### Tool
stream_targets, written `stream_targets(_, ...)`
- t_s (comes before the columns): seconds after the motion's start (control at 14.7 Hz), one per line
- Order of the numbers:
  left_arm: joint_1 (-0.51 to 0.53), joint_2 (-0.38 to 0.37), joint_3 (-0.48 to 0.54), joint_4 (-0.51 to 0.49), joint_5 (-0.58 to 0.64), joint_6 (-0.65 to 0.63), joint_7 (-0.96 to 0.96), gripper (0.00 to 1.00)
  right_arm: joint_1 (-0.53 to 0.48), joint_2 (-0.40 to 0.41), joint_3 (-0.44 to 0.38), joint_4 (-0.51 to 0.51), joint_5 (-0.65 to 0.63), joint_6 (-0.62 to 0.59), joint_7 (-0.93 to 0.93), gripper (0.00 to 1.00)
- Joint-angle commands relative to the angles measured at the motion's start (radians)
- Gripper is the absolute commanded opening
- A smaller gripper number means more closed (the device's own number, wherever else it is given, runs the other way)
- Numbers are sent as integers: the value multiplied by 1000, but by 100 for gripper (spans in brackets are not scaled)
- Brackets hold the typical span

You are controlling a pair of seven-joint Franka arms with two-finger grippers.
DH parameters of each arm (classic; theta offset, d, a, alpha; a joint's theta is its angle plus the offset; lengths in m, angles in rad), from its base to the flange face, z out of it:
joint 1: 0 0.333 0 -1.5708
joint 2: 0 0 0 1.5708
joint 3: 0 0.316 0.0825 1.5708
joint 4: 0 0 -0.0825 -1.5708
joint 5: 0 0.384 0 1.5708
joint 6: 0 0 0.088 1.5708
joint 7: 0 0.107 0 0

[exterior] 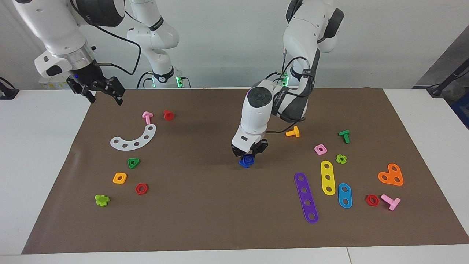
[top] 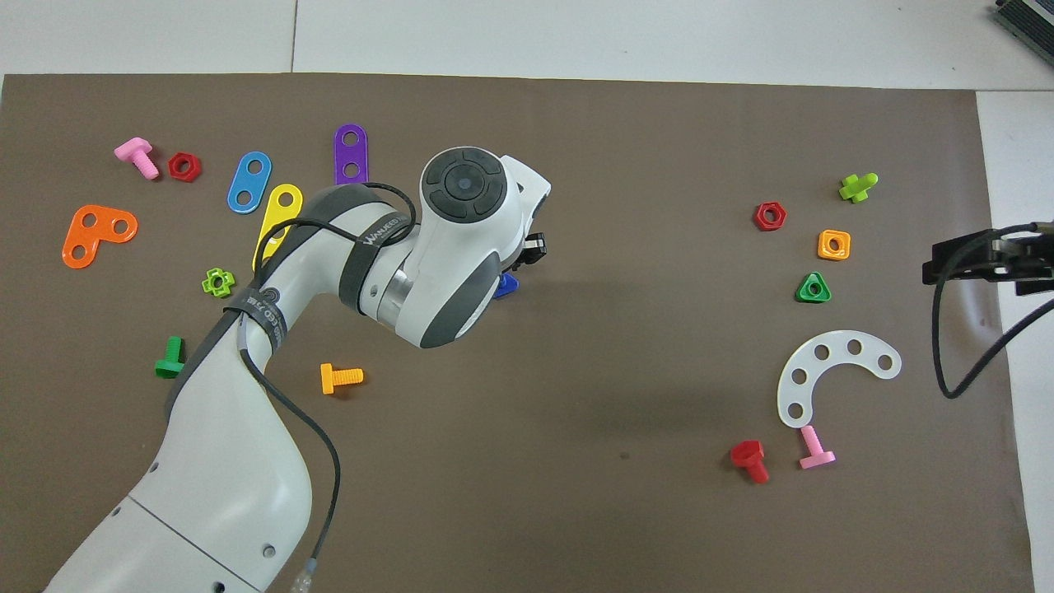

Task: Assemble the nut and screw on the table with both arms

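Plain pale grey-white wall (exterior: 227, 40) ran along the back, evenly lit, soft shadows only. White tabletop (exterior: 36, 154) w/ a seam near its front edge. Dark equipment (exterior: 456, 79) stood at one side, partly cut off, can't tell what

Arms: 2 (exterior: 256, 110) (exterior: 58, 33)
Grippers: 2 (exterior: 249, 152) (exterior: 96, 90)
Dark-blue pieces: 1 cluster at the left gripper's tips (exterior: 246, 161); nut and screw cannot be told apart
Pink bolts: 2 (exterior: 147, 117) (exterior: 390, 201)
Red bolts: 1 (exterior: 168, 115)
Orange bolts: 1 (exterior: 293, 132)
Green bolts: 1 (exterior: 344, 136)
Red hex nuts: 2 (exterior: 141, 189) (exterior: 372, 200)
Square nuts: 2, pink (exterior: 320, 149) and yellow-orange (exterior: 119, 178)
Green triangle nuts: 1 (exterior: 133, 163)
Lime cross pieces: 2 (exterior: 102, 200) (exterior: 341, 158)
Perforated plates: 5 (exterior: 134, 138) (exterior: 306, 197) (exterior: 328, 177) (exterior: 344, 195) (exterior: 391, 175)
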Motion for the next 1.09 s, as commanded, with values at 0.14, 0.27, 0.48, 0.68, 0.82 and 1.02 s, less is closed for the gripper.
stream_targets(0.14, -18, -6, 14, -32, 1, 10, -25, 21, 3, -16, -7, -10, 4, -13, -1, 100)
stream_targets(0.27, -24, -11, 14, -42, 1, 9, -31, 21, 9, -16, -7, -11, 4, -18, -4, 100)
stream_targets(0.48, -24, -12, 14, -44, -16, 10, -43, 21, 11, -16, -2, -11, 10, -18, -4, 100)
stream_targets(0.68, -24, -15, 14, -59, -18, 12, -46, 21, 9, -16, -2, -11, 10, -18, -4, 100)
stream_targets(0.82, -24, -18, 14, -82, -18, 39, -48, 21, 11, -16, -2, -11, 10, -18, -4, 100)
stream_targets(1.02, -23, -26, 14, -108, -18, 73, -49, 21, 9, -16, -2, -11, 10, -18, -4, 100)
